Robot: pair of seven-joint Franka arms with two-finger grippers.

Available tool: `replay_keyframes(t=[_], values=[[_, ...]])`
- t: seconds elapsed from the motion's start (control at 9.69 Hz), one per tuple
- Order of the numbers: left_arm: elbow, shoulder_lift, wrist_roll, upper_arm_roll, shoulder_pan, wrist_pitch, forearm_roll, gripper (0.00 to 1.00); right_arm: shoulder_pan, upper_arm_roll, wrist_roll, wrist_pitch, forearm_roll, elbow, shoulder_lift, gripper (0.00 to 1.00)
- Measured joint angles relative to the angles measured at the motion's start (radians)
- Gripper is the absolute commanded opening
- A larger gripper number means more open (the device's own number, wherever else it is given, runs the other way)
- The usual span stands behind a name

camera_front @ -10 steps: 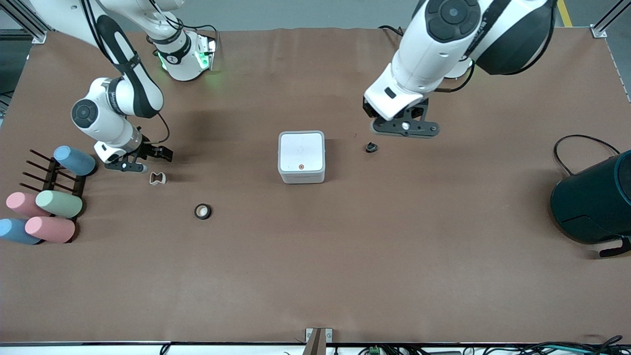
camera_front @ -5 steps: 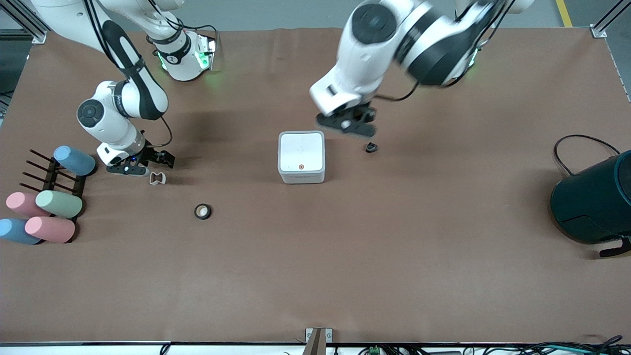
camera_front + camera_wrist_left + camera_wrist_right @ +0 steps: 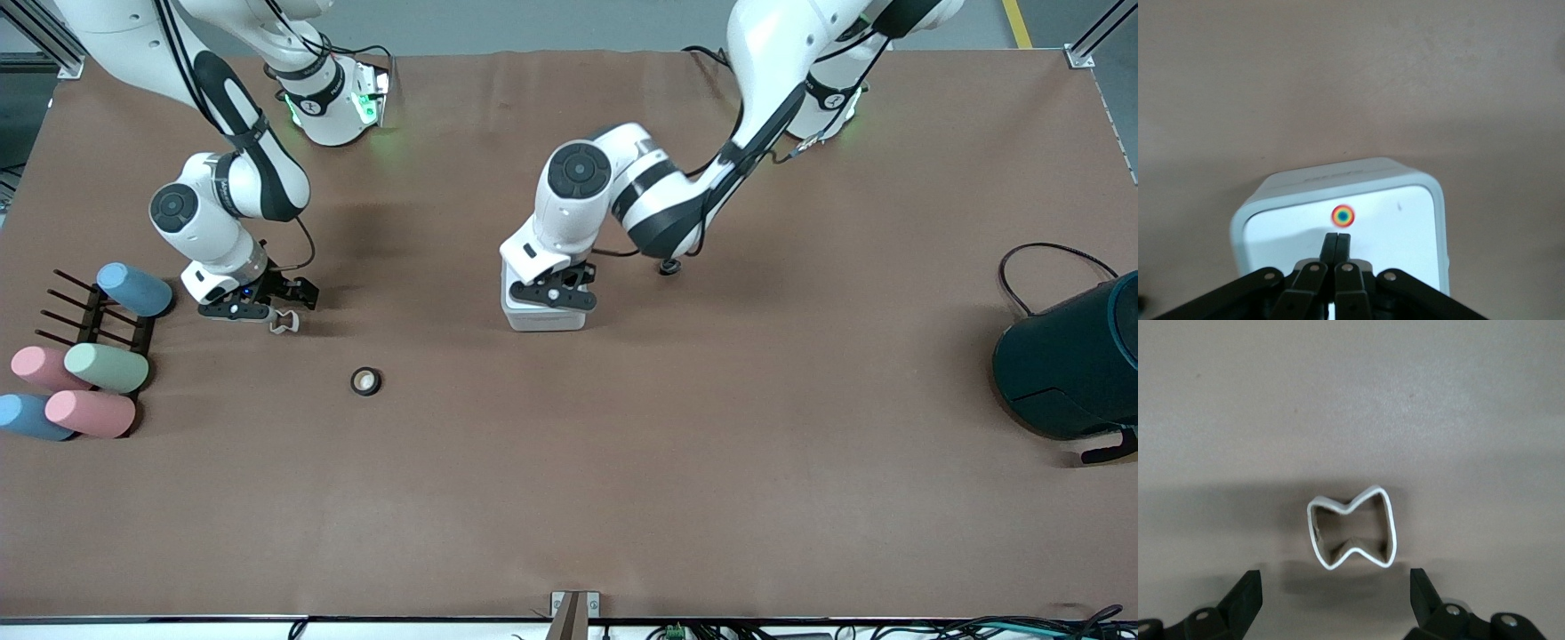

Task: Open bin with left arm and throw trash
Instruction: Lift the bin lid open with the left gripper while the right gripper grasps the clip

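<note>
The left arm's tool [image 3: 1337, 241], fingers pressed together, is over the small white cube-shaped plastic bin [image 3: 1405, 220], beside its orange button [image 3: 1343, 215]. The right arm's tool [image 3: 1335, 590] stands open over the white hourglass-shaped frame [image 3: 1351, 528] on the desk [image 3: 622, 462].

Smooth white plastic bin [image 3: 1405, 220], matt brown table cover [image 3: 622, 462], glossy arm shells

Both arms bent low, claws pointed down.
Left claw [image 3: 553, 294] pinched together, fingertips [image 3: 1337, 241] touching, wrist folded under a raised elbow. Right claw [image 3: 258, 307] spread wide, fingers [image 3: 1245, 595] well apart, forearm angled steeply down.
</note>
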Motion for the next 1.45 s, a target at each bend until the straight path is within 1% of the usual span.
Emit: replay_keyframes(t=[0.21, 0.52, 0.62, 0.72, 0.93, 1.14, 1.24, 1.45], values=[[0.002, 0.023, -0.027, 0.008, -0.02, 0.037, 0.031, 0.0, 0.0, -0.001, -0.018, 0.0, 0.0, 0.013, 0.0, 0.97], [0.003, 0.028, -0.127, 0.013, -0.041, 0.071, 0.142, 0.0, 0.0, -0.001, -0.026, 0.0, 0.0, 0.03, 0.01, 0.97], [0.005, 0.028, -0.134, 0.014, -0.04, 0.073, 0.147, 0.0, 0.0, -0.001, -0.027, 0.0, 0.0, 0.041, 0.022, 0.97], [0.014, 0.028, -0.134, 0.015, -0.038, 0.062, 0.147, 0.0, 0.0, -0.002, -0.028, 0.0, 0.0, 0.052, 0.036, 0.95], [0.044, -0.003, -0.134, 0.015, -0.034, -0.066, 0.147, 0.0, -0.001, -0.003, -0.034, 0.0, 0.0, 0.07, 0.06, 0.73], [0.054, -0.09, -0.116, 0.015, -0.012, -0.201, 0.108, 0.0, -0.001, -0.004, -0.039, 0.0, 0.0, 0.077, 0.068, 0.38], [0.054, -0.129, -0.071, 0.016, 0.015, -0.242, 0.074, 0.0, -0.001, -0.001, -0.04, 0.0, 0.0, 0.078, 0.066, 0.24], [0.051, -0.165, 0.04, 0.017, 0.097, -0.29, 0.019, 0.02, 0.0, 0.008, -0.04, -0.005, 0.001, 0.079, 0.061, 0.2]])
